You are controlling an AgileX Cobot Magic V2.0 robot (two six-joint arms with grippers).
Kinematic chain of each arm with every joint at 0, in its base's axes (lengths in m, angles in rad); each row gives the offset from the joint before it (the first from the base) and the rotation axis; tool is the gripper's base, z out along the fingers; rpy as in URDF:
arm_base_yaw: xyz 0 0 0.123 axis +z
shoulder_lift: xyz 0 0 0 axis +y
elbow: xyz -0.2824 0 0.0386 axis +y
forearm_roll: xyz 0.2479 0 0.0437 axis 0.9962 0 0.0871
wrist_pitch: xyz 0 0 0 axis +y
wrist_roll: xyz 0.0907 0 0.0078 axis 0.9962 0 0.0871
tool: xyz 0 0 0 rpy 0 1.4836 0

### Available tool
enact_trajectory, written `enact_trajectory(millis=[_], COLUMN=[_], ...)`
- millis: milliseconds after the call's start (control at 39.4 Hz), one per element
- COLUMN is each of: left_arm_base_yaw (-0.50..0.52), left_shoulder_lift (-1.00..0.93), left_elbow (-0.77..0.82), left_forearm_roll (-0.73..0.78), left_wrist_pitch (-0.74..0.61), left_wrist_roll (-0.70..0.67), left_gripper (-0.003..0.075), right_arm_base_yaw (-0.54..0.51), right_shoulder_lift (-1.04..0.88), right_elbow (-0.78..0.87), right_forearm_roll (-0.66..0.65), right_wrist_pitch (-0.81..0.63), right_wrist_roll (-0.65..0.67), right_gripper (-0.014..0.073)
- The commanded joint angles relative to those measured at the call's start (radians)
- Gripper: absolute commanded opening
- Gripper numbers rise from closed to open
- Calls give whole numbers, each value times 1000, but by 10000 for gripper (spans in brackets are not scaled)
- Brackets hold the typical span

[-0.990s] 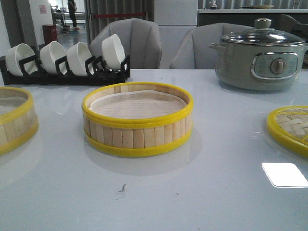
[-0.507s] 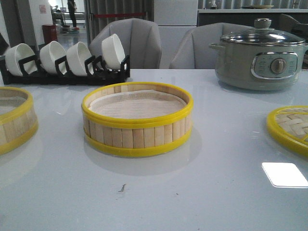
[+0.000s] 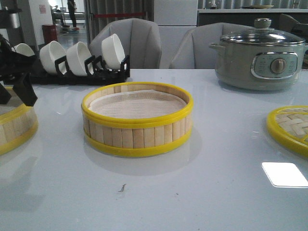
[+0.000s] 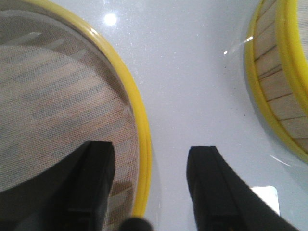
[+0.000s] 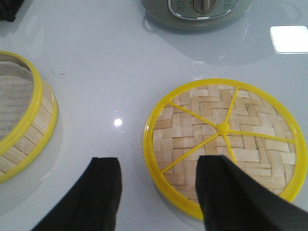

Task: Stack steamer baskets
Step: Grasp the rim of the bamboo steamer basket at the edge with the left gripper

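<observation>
On the desk: I count two round steamer baskets with pale bamboo-slat walls and bright yellow rims, the centre basket [image 3: 137, 119] and the far-left basket [image 3: 14, 122], well apart.
Left hand [image 4: 150, 185]: I see its black fingers spread wide, gripping nothing, one finger over the far-left basket's white liner and the other outside, so the yellow rim [image 4: 142, 144] runs between them.
Key relation: my left hand [image 3: 14, 79] hangs directly above the right wall of the far-left basket; the centre basket lies to its right.
Nearer arm: the left, clearly.
Right hand [image 5: 161, 192]: open, empty, hovering beside the flat woven-bamboo lid with yellow spokes [image 5: 224, 139].
Other counts: one lid, one grey-green electric pot [image 3: 260, 53], one black rack of white bowls [image 3: 72, 60].
Next, I judge: lower and close on the rim.
</observation>
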Motion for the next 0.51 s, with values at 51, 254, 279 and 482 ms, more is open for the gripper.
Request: enact_trajectory(millis=[51,254,279,482], left_arm_base_yaw=[-8,-8,-8,-8], left_shoulder_lift=[20,65,67,59], left_elbow=[-30,-30,-30,-46], left_forearm_roll=[-5,-5,-5,-5], left_wrist_pitch=[-72,-78,-78,-78], left_wrist_roll=[1,1,1,-1], left_gripper=[410,398,386,87], right_arm_base_yaw=[0,0,0,0], right_shoulder_lift=[-6,-6,-6,-6], right_elbow=[-37,-37,-37,-37], right_forearm_roll=[4,4,4,4], right_wrist_pitch=[-70,-70,-70,-70], right_wrist_roll=[-9,-9,-9,-9], right_gripper=[465,465,465,465])
